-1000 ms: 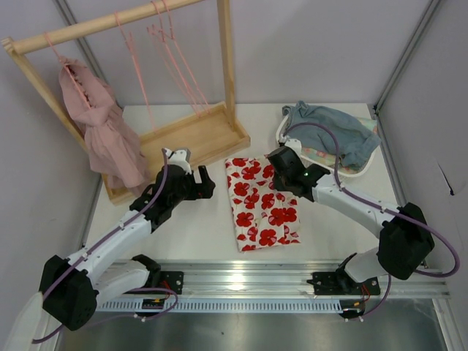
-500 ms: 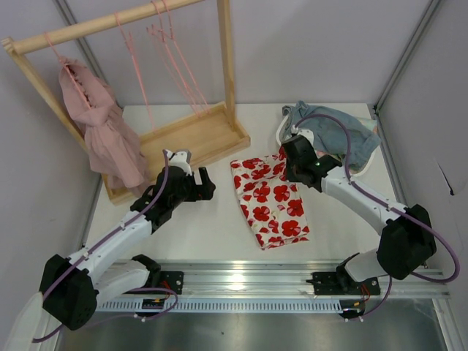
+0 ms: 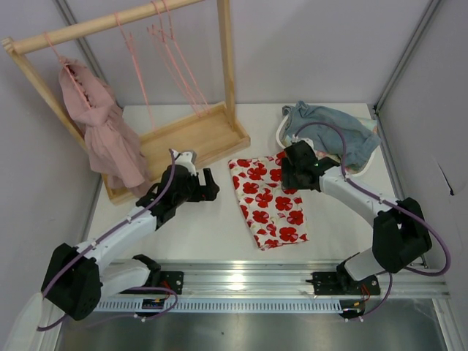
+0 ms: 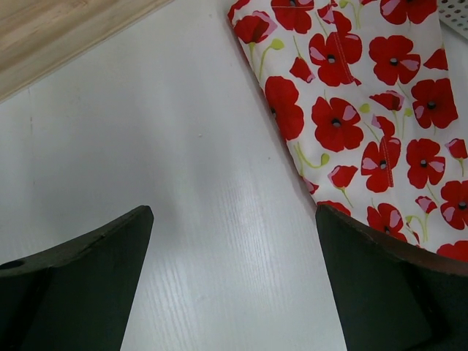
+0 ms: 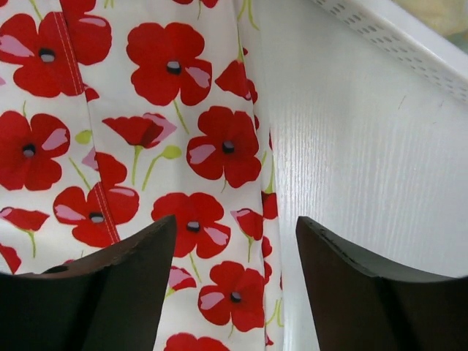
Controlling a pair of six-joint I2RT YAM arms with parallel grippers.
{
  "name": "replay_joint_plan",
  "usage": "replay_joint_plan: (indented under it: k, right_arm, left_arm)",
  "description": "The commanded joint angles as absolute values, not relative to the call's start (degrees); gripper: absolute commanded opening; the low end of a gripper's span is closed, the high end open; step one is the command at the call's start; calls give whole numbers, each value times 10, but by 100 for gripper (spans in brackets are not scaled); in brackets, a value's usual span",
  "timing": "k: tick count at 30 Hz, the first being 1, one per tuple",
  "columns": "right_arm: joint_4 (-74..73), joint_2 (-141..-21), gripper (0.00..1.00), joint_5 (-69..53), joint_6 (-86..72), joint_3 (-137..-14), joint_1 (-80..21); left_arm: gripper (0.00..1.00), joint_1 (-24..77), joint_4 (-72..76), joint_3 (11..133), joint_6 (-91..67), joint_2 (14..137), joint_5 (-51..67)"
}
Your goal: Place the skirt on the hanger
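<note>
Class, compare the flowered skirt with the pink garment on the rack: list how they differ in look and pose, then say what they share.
Look: the skirt is white with red flowers; the pink garment is plain and ruffled.
Pose: the skirt lies spread flat on the table; the pink garment hangs draped from the wooden rack.
Shared: both are small cloth garments.

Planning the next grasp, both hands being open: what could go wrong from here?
The white red-flowered cloth skirt lies flat, so the right hand over its edge may pinch only one layer. The thin pink wire hangers hang bunched on the light wooden rack; taking one may snag another.
</note>
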State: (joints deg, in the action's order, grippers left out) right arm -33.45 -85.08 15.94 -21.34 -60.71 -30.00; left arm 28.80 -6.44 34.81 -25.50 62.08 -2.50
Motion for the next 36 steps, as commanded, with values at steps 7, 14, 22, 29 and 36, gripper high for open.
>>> replay_joint_plan:
  k: [7, 14, 22, 29, 36]
  right_arm:
    - [-369, -745, 69, 135, -226, -588, -343]
    - [-313, -755, 64, 125, -282, -465, -375]
    - [-281, -772, 57, 131, -311, -410, -374]
    - [-265, -805, 43, 125, -329, -394, -388]
    - [-241, -805, 38, 120, -409, -395, -479]
  left_arm:
    - [99, 330, 31, 441, -298, 770, -47]
    - [98, 353, 75, 523, -349, 914, -61]
    - [92, 385, 60, 544, -409, 996, -131]
    - [71, 396, 81, 534, -417, 1015, -136]
    - [66, 395, 51, 514, -400, 1001, -169]
